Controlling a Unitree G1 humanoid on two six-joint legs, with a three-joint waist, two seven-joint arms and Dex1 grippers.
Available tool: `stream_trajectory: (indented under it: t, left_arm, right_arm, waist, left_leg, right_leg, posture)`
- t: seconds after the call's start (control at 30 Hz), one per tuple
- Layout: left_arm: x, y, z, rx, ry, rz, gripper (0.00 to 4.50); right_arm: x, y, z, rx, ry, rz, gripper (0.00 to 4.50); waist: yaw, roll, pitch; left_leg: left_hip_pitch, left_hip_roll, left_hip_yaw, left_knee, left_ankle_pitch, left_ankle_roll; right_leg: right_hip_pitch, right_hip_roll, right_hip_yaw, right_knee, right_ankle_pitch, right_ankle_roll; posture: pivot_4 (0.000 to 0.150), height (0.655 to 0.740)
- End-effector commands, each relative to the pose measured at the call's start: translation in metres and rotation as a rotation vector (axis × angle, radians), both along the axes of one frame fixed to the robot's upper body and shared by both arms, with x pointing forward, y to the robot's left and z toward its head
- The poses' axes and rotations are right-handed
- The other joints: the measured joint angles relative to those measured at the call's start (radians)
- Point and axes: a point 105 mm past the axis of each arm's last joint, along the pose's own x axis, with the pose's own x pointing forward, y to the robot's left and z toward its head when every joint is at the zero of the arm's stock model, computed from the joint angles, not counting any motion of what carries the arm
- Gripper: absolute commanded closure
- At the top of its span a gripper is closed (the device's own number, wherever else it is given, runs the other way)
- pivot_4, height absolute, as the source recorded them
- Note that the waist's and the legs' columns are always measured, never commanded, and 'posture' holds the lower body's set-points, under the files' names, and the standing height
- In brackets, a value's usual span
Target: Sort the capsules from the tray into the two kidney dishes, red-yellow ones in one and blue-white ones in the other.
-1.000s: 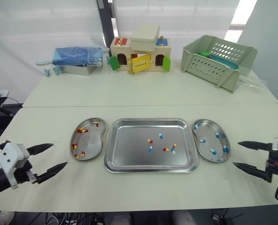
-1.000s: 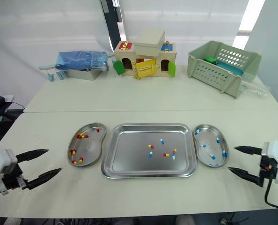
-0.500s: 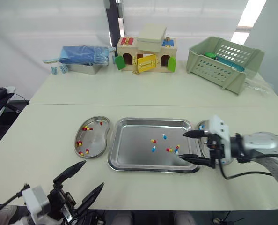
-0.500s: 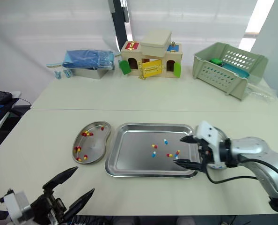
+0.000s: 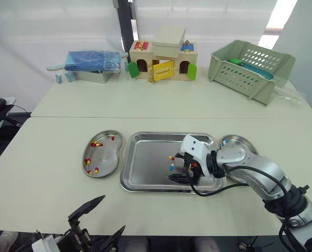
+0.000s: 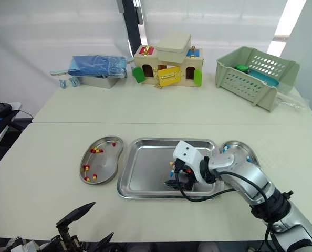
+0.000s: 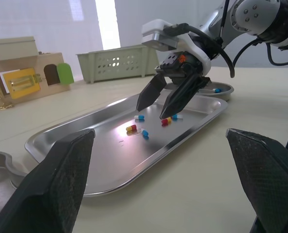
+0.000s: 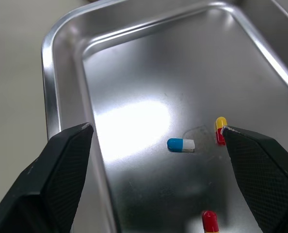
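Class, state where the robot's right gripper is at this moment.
In the left eye view, the right gripper hangs open over the middle of the tray, above its capsules, with the blue-white kidney dish to its right.

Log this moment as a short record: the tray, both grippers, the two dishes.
tray: a few loose capsules, both colours
right gripper: open, fingertips low over the tray among the loose capsules
left gripper: open, at the near edge of the table, holding nothing
left dish: red-yellow capsules
right dish: blue-white capsules
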Motion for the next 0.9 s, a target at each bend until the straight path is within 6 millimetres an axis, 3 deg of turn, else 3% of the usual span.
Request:
stream_trajectory:
  t: [0.03,0.07,0.17,0.27,0.8,0.9]
  left_arm:
    - [-0.001,-0.002,0.004,-0.025,-0.038,0.006,0.0]
    - [-0.001,-0.002,0.003,-0.031,-0.031,0.009,0.0]
    - [-0.001,-0.003,0.002,-0.034,-0.033,0.007,0.0]
    - [0.0,-0.003,0.002,-0.035,-0.034,0.011,0.0]
    - [0.0,-0.003,-0.001,-0.025,-0.034,0.018,0.0]
    - [0.0,-0.002,-0.002,-0.023,-0.033,0.021,0.0]
  right_arm:
    - [0.008,0.006,0.003,-0.02,-0.072,0.001,0.03]
    - [0.01,0.007,0.001,-0.021,-0.074,-0.004,0.03]
    - [0.013,0.012,-0.003,-0.018,-0.075,-0.011,0.58]
    - [0.012,0.015,-0.005,-0.016,-0.07,-0.002,1.62]
    - [0.015,0.009,-0.029,-0.109,-0.094,0.002,1.62]
    - [0.012,0.007,-0.032,-0.12,-0.089,0.013,2.55]
  waist:
    - [-0.001,0.0,0.0]
    - [-0.001,0.0,0.0]
    - [-0.003,0.0,0.0]
    - [-0.003,0.0,0.0]
    - [-0.003,0.0,0.0]
    - [-0.003,0.0,0.0]
  left_leg:
    - [0.0,0.0,0.0,0.0,0.0,0.0]
    - [0.0,0.0,0.0,0.0,0.0,0.0]
    - [0.0,0.0,0.0,0.0,0.0,0.0]
    - [0.0,0.0,0.0,0.0,0.0,0.0]
    - [0.0,0.0,0.0,0.0,0.0,0.0]
    - [0.0,0.0,0.0,0.0,0.0,0.0]
  right_leg:
    - [0.0,0.0,0.0,0.0,0.0,0.0]
    - [0.0,0.0,0.0,0.0,0.0,0.0]
    - [0.0,0.0,0.0,0.0,0.0,0.0]
    - [0.0,0.0,0.0,0.0,0.0,0.0]
    - [0.0,0.0,0.0,0.0,0.0,0.0]
    - [0.0,0.0,0.0,0.0,0.0,0.0]
  posture:
    - [0.15,0.74]
    - [0.15,0.74]
    - [0.15,0.74]
    - [0.15,0.74]
    - [0.15,0.74]
    - [0.15,0.74]
